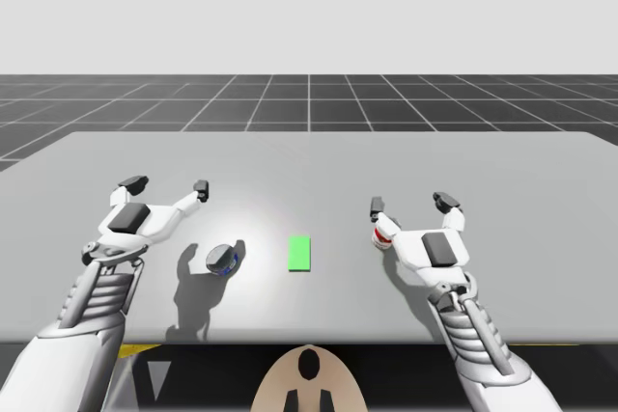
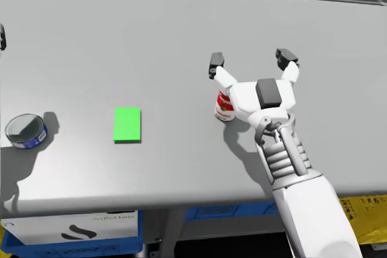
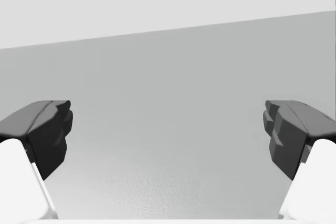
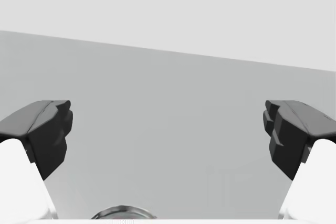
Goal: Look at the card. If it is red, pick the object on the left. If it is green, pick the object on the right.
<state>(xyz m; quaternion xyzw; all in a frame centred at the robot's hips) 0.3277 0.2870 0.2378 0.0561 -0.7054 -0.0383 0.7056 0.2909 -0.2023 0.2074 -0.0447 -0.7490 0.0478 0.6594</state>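
Observation:
A green card lies flat on the grey table. Left of it stands a low blue can. To the card's right is an upright red and white can. My right gripper is open and hovers over that can, which sits under the hand by the inner finger's base. The can's top rim peeks in below the fingers. My left gripper is open above bare table, behind and left of the blue can.
The table's front edge runs close to my torso. Beneath it are a blue bin and a yellow object. Bare table stretches behind both grippers to the far edge.

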